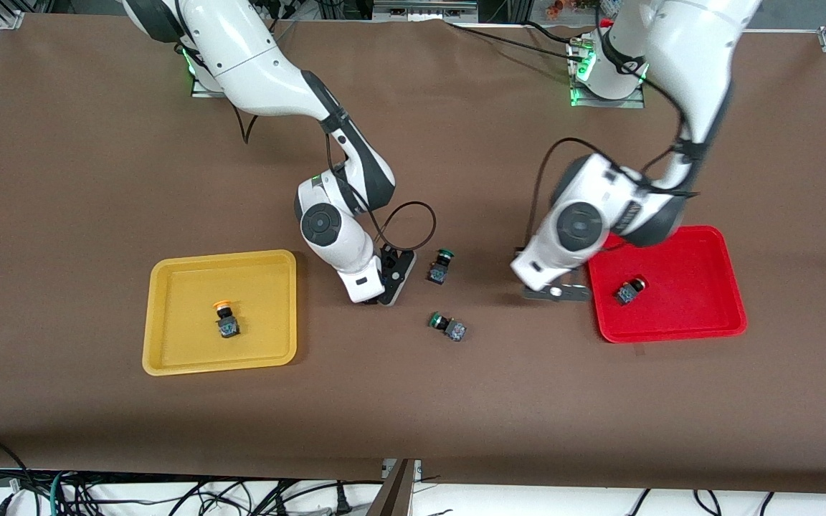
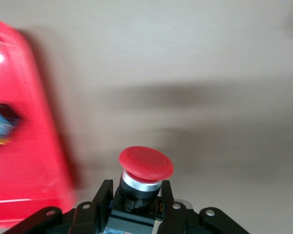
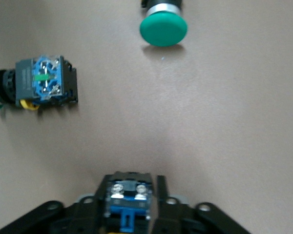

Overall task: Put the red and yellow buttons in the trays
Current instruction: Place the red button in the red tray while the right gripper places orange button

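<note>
My left gripper (image 1: 556, 292) is shut on a red-capped button (image 2: 145, 163) and hangs over the bare table just beside the red tray (image 1: 700, 319). The tray's rim also shows in the left wrist view (image 2: 34, 161). Another red button (image 1: 629, 290) lies in that tray. My right gripper (image 1: 386, 290) is shut on a dark button body (image 3: 129, 195) with blue terminals. Its cap is hidden. This gripper is low over the table, between the yellow tray (image 1: 169, 344) and the green buttons. A yellow-capped button (image 1: 225, 317) lies in the yellow tray.
Two green-capped buttons lie mid-table. One (image 1: 442, 265) is close beside my right gripper, and the other (image 1: 447, 326) is nearer the front camera. Both show in the right wrist view (image 3: 163, 27) (image 3: 44, 83). The brown table cover (image 1: 413, 416) is bare toward the front edge.
</note>
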Action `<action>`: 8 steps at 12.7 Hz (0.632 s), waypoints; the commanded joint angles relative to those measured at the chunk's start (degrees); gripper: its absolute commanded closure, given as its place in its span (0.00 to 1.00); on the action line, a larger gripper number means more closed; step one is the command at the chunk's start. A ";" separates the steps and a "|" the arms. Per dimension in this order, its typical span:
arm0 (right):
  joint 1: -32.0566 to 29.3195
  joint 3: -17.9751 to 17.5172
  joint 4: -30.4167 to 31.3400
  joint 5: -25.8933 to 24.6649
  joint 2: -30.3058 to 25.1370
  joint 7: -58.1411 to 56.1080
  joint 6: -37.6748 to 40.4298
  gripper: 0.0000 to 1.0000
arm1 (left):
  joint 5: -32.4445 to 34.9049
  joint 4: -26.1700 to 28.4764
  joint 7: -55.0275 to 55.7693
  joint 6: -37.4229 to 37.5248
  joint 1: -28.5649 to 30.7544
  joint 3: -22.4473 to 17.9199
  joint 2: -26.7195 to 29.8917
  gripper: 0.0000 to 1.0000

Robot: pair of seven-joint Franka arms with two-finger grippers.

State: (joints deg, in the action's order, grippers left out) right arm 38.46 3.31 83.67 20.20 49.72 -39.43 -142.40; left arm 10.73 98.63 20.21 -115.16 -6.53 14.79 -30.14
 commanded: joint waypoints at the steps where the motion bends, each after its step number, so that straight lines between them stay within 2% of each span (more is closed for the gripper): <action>1: -0.06 -0.15 1.50 1.42 -3.57 4.69 4.03 1.00 | 4.27 1.22 -15.31 0.55 7.55 -0.20 1.31 0.99; 2: -0.84 0.46 1.06 1.16 -4.88 4.89 6.93 1.00 | 4.91 1.30 -22.95 0.20 11.06 0.15 1.05 0.99; 5: -7.15 5.72 -3.85 0.80 -6.56 1.22 20.19 1.00 | 5.44 1.83 -37.39 -1.12 18.72 -0.20 -0.26 0.95; 7: -10.85 8.11 -3.87 0.89 -7.35 -4.50 21.46 1.00 | 5.44 1.83 -46.79 -5.49 23.65 -0.20 -2.81 0.91; 8: -11.30 9.77 -2.99 1.07 -7.53 -3.91 21.46 1.00 | 5.44 1.74 -50.93 -6.65 25.84 -0.20 -3.78 0.90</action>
State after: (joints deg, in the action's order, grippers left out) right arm 28.42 11.65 79.79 20.22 42.68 -41.70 -122.04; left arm 14.99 100.36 -23.57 -119.19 15.76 13.58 -32.09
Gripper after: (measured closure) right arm 0.665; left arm 0.564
